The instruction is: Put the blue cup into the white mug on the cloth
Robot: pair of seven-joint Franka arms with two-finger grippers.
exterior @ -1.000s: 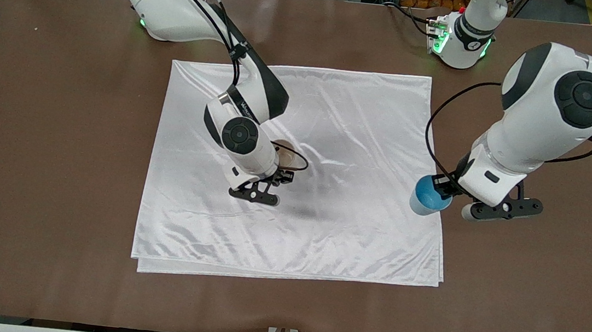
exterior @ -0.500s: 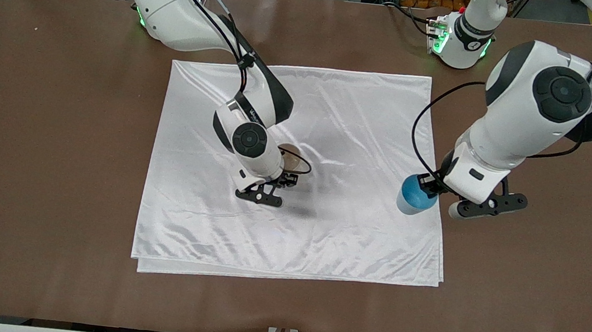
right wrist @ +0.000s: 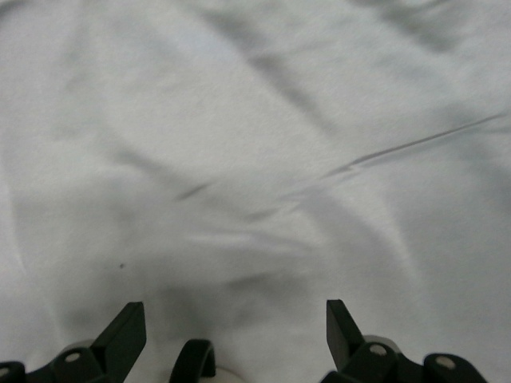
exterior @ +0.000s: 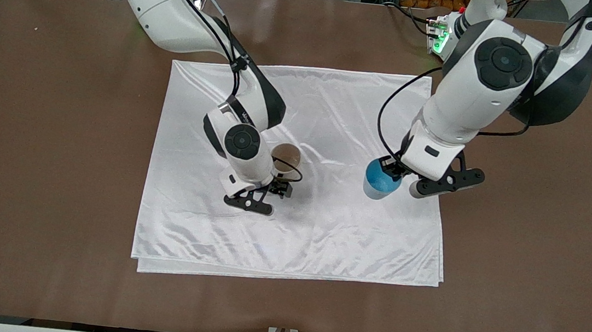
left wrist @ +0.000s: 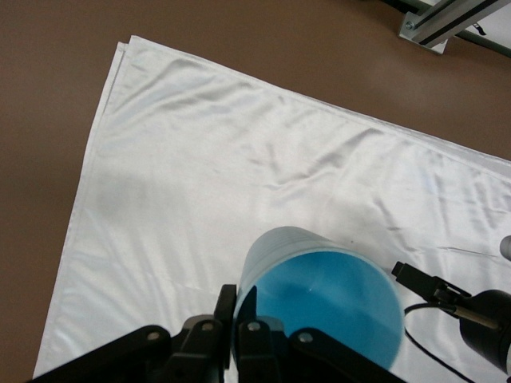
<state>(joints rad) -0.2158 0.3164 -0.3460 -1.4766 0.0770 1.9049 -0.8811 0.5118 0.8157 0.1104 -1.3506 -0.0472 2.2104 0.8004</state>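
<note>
Spreading across most of both views, the brown table carries the white cloth at its middle, well clear of all four table edges and lying square to them. It is folded double and wrinkled, so footing for anything set on it is probably uneven.

The left arm reaches in from its end of the table. Its tool hangs over the part of the cloth that lies toward that end. The right arm comes down over the cloth's middle, with its tool low beside the mug.

The mug stands upright on the cloth, near its centre, mouth up and black handle turned toward the front camera. The right wrist view shows the right tool spread wide with the handle between its fingers and not gripped. Presumably it has just let go of the mug and is about to move away.

The cup is upright and apart from the mug, toward the left arm's end of the table. The left tool pinches its wall at the rim, one finger inside and one outside. That keeps the cup's base free to drop into the mug, a close fit.
</note>
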